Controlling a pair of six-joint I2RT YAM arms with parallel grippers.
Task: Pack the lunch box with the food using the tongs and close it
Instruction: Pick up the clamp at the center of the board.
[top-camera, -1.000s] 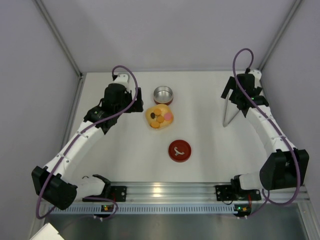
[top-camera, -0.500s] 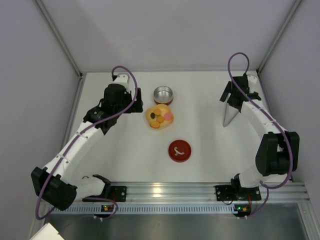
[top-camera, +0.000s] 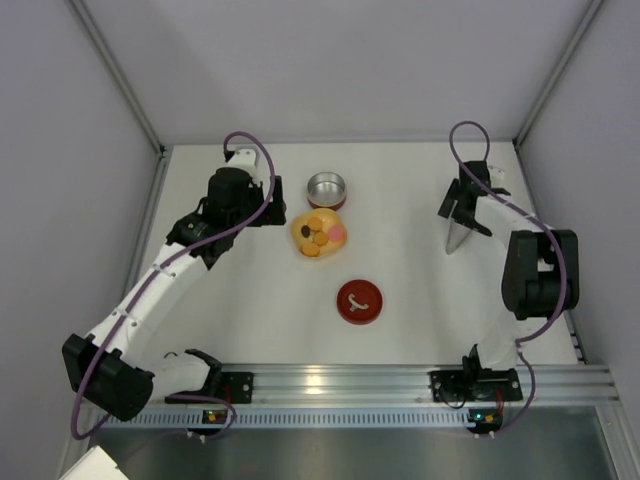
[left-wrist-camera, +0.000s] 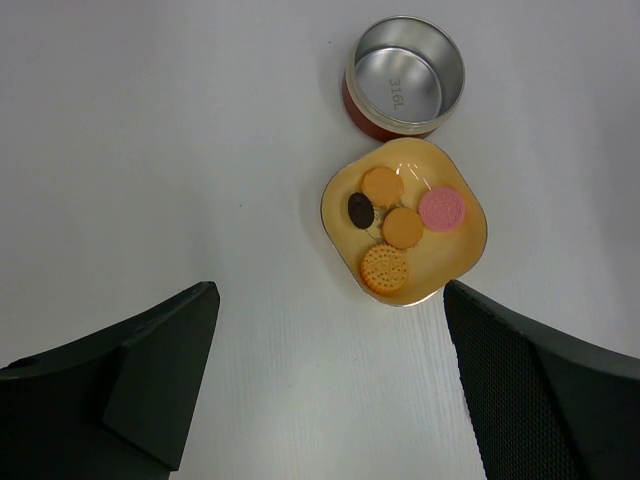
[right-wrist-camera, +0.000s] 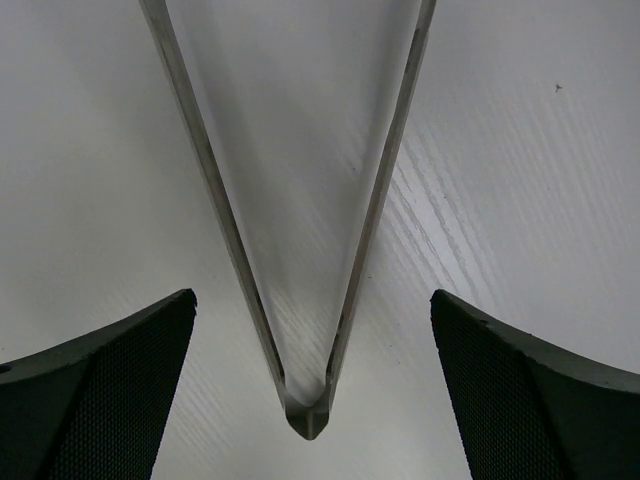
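Near the right edge of the white worktop (top-camera: 400, 275), toward its far right corner, lie the slim silver V-shaped metal tongs (top-camera: 455, 234), joined end pointing at the near edge. My right pincer (top-camera: 459, 203) hovers directly over them, fully spread. In the right wrist view its two black fingers (right-wrist-camera: 110, 365) flank the joined end, one on each side, clear of both arms.

My left pincer (top-camera: 270, 206) hangs over the far left part of the worktop, also spread and holding nothing.

The small round tin (left-wrist-camera: 405, 78), red outside and shiny silver inside, stands open, mouth up, at the middle of the far edge. Just beside it, on its near side, sits the yellow rounded-square dish (left-wrist-camera: 327, 205); whether the two touch I cannot tell. Five coin-shaped toy food pieces (left-wrist-camera: 403, 227) lie in the dish: three orange, one dark brown, one pink.

The flat round red lid (top-camera: 360, 301), white squiggle upward, lies toward the near edge, well apart from the tin.
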